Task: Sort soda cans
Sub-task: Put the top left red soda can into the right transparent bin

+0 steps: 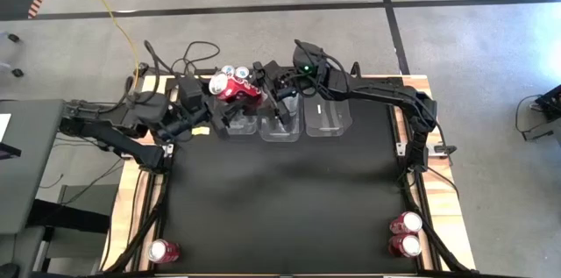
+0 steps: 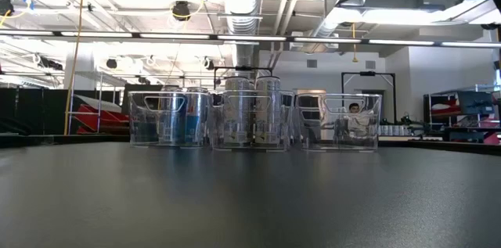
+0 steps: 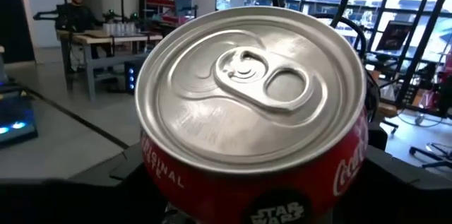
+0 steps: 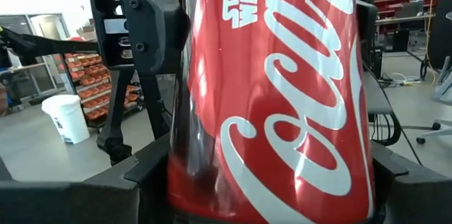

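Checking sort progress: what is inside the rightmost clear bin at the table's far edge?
No can shows inside the rightmost clear bin in the high view; the low view shows only the room through it. The right arm covers its far rim.

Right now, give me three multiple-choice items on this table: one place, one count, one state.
1. The clear bins sit:
A) at the mat's near edge
B) at the far edge of the mat
C) on the floor

2. Red cans at the near right corner:
A) none
B) two
C) five

3. The can at the right gripper is:
A) gripped
B) standing on the table
C) crushed flat

Answers:
1 B, the high view shows them in a row along the far edge.
2 B, two silver tops show there.
3 A, it fills the right wrist view between the fingers.
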